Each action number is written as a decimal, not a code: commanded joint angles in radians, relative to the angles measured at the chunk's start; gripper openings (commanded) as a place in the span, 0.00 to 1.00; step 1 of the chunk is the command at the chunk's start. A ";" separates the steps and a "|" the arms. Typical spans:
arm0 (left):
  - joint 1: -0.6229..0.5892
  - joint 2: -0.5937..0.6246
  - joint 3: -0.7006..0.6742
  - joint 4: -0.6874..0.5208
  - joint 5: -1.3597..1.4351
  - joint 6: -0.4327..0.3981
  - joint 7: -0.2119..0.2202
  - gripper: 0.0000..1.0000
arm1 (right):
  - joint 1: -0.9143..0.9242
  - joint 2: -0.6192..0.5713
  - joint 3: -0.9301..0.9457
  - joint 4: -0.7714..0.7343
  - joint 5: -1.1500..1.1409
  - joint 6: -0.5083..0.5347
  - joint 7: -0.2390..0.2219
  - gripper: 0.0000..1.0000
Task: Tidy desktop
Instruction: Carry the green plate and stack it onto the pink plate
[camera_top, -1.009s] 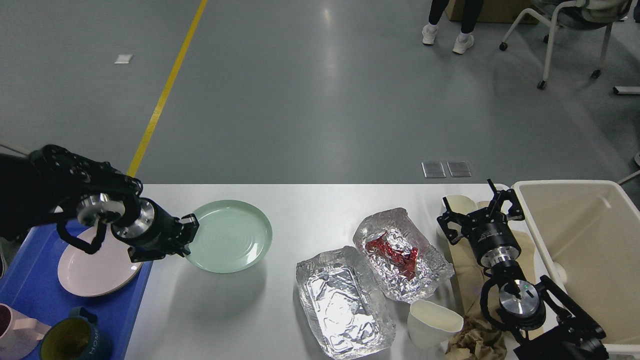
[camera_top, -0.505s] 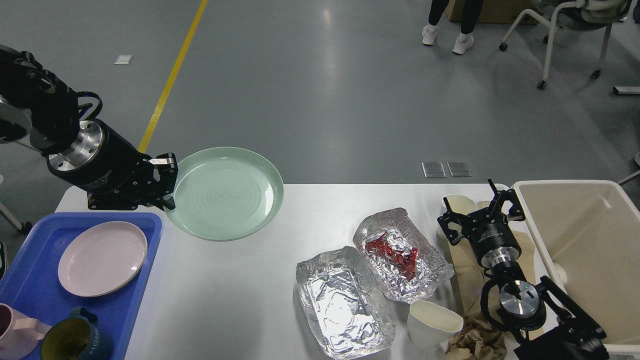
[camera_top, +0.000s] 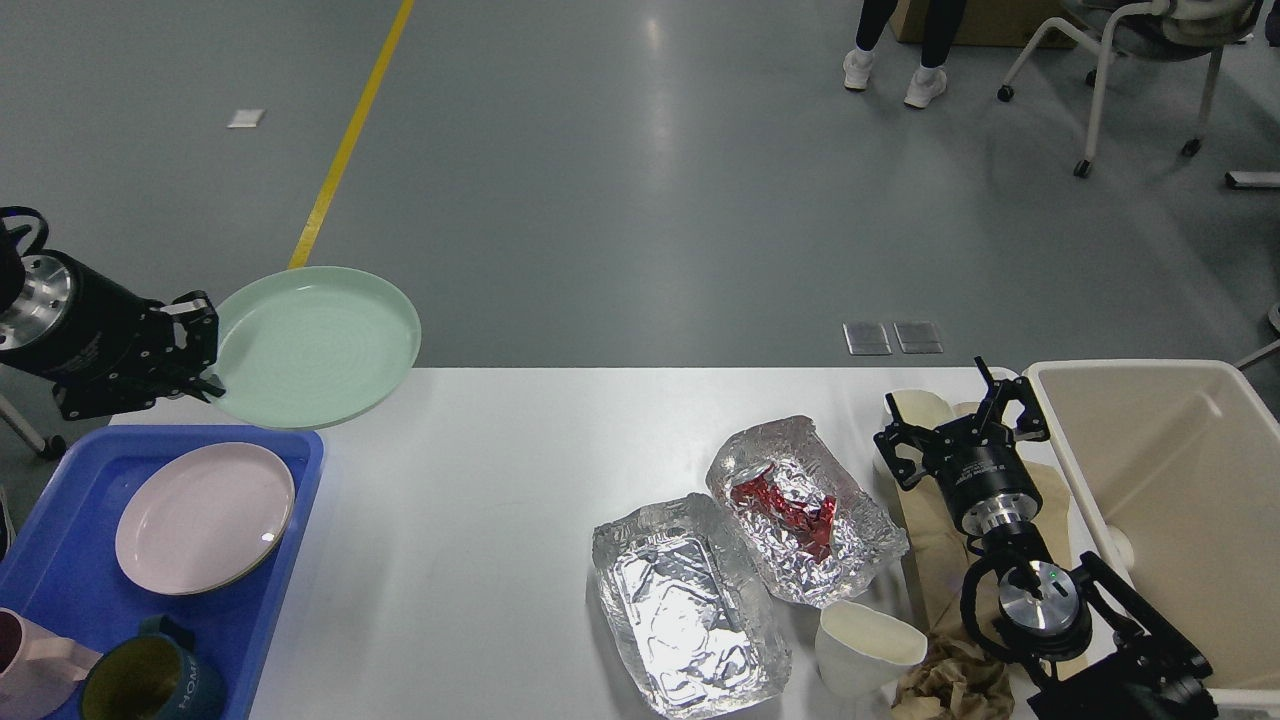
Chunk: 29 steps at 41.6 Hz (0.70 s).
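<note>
The left gripper (camera_top: 203, 348), clamped on the rim of a round mint-green plate (camera_top: 315, 343), holds it in the air above the far-left corner of the wide white matte desktop (camera_top: 480, 560), just beyond a blue plastic tray (camera_top: 60, 575) w/ a pink plate (camera_top: 200, 515). The right gripper (camera_top: 962, 415), fingers spread & empty, hovers at the desktop's right end, beside a cream plastic bin (camera_top: 1170, 480). Two crumpled foil containers (camera_top: 745, 560) lie btwn.
</note>
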 joint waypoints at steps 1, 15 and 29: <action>0.222 0.057 -0.088 0.197 0.000 -0.002 0.006 0.00 | 0.000 0.000 0.001 -0.001 0.000 -0.001 0.000 1.00; 0.685 0.060 -0.361 0.578 0.008 0.006 0.099 0.00 | 0.000 0.002 0.001 -0.001 0.000 0.001 0.000 1.00; 0.827 0.028 -0.415 0.667 0.034 0.037 0.124 0.00 | 0.000 0.000 0.001 -0.001 0.000 0.001 0.000 1.00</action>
